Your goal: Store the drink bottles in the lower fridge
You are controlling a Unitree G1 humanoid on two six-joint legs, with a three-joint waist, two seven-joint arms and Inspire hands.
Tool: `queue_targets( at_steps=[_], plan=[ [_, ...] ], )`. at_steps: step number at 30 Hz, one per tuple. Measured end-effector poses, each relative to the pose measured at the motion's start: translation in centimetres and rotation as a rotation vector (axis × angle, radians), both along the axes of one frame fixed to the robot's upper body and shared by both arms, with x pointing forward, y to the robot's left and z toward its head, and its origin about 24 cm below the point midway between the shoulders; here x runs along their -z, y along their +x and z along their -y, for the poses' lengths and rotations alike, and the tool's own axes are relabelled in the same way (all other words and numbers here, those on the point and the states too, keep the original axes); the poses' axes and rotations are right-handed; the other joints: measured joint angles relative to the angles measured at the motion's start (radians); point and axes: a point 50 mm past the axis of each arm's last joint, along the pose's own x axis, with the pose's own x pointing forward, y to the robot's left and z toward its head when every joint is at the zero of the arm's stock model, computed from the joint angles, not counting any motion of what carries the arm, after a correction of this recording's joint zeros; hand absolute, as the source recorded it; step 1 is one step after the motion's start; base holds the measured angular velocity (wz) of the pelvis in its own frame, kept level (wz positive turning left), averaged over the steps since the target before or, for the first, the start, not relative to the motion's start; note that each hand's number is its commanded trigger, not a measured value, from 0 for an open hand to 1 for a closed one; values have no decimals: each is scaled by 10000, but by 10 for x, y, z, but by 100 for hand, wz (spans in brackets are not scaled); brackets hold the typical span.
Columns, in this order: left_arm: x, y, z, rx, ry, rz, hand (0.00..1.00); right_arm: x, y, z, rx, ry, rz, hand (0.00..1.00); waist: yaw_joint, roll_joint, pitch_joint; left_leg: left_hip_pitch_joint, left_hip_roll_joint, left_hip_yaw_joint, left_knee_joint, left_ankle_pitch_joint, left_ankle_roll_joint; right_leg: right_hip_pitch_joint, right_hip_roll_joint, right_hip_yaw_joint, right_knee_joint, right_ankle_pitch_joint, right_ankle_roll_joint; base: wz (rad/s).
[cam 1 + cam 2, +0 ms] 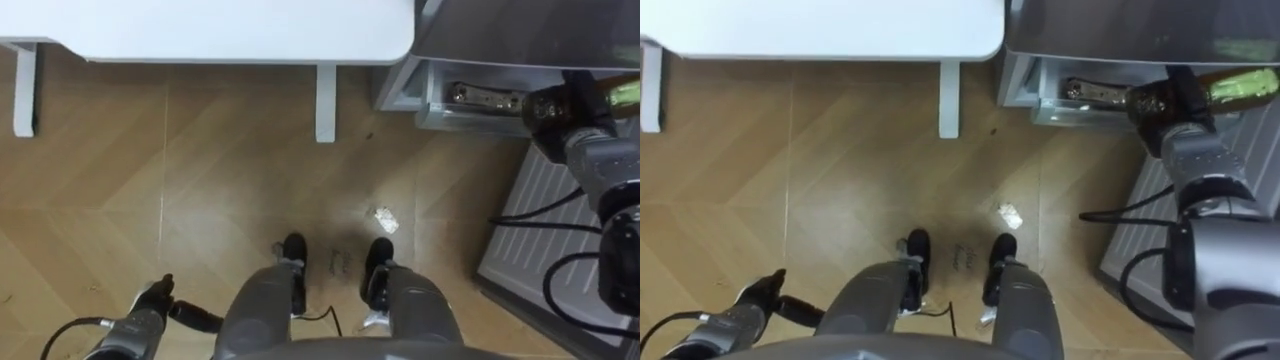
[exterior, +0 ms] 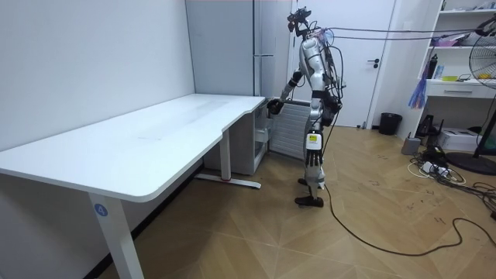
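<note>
My right hand (image 1: 1158, 102) is shut on a drink bottle (image 1: 1232, 86), brownish with a green label, held lying sideways at the upper right. It hovers at the mouth of the lower fridge compartment (image 1: 1080, 92), whose grey front (image 1: 520, 30) runs along the top right. In the room view I stand at the end of the white table, facing the tall grey fridge (image 2: 260, 70), with my right hand (image 2: 273, 105) stretched toward its lower part. My left hand (image 1: 152, 298) hangs low at my left side, fingers relaxed and holding nothing.
The white table (image 1: 220, 30) spans the top, its leg (image 1: 325, 100) close to the fridge. The open lower door's ribbed white inside (image 1: 545, 215) stands right of my feet. A small crumpled scrap (image 1: 383, 219) lies on the wood floor.
</note>
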Motion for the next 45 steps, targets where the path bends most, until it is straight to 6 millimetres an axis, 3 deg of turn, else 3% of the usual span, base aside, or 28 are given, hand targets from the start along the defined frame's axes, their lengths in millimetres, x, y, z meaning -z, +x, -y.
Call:
queue_targets(
  at_steps=[14, 15, 16, 17, 18, 25, 36, 45],
  plan=[
    [2, -4, 2, 182, -297, -391, 0, -2, 4, -4, -527, -428, -286, 100, 640, 67, -34, -505, -154, -82, 518, 64, 104, -481, -256, -55, 543, -65, -33, 4],
    [2, -4, 1, 176, -280, -385, 0, -2, 4, -4, -548, -444, -274, 93, 670, 77, -34, -505, -159, -75, 516, 69, 111, -481, -264, -52, 552, -65, -32, 0],
    [2, -4, 1, 176, -279, -385, 0, -2, 5, -5, -567, -458, -275, 76, 681, 79, -33, -505, -161, -74, 515, 70, 113, -480, -266, -52, 559, -65, -32, 0],
    [2, -4, 2, 175, -287, -388, 0, -2, 5, -5, -613, -496, -297, 3, 726, 93, -31, -511, -161, -74, 513, 72, 117, -478, -268, -64, 567, -64, -31, 0],
    [2, -4, 2, 222, -288, -402, 0, -2, 5, -6, -687, -564, -335, 0, 749, 112, -34, -522, -158, -75, 513, 73, 119, -479, -269, -76, 579, -64, -31, 0],
    [2, -4, 4, 355, -302, -437, 0, -7, 10, -7, -832, -683, -226, 0, 803, 351, -66, -551, -167, -71, 448, 74, 117, -531, -287, -82, 597, -95, -13, 0],
    [3, -5, 6, 491, -302, -552, 0, -8, 10, -7, -813, -672, -217, 0, 812, 349, -65, -521, -197, -30, 425, 76, 116, -568, -341, -50, 706, -193, -7, 0],
    [3, -6, 5, 485, -220, -602, 0, -14, 13, -3, -582, -676, -568, 0, 612, 303, -53, -479, -187, 35, 425, 95, 148, -567, -432, -2, 719, -225, 9, 0]
  ],
)
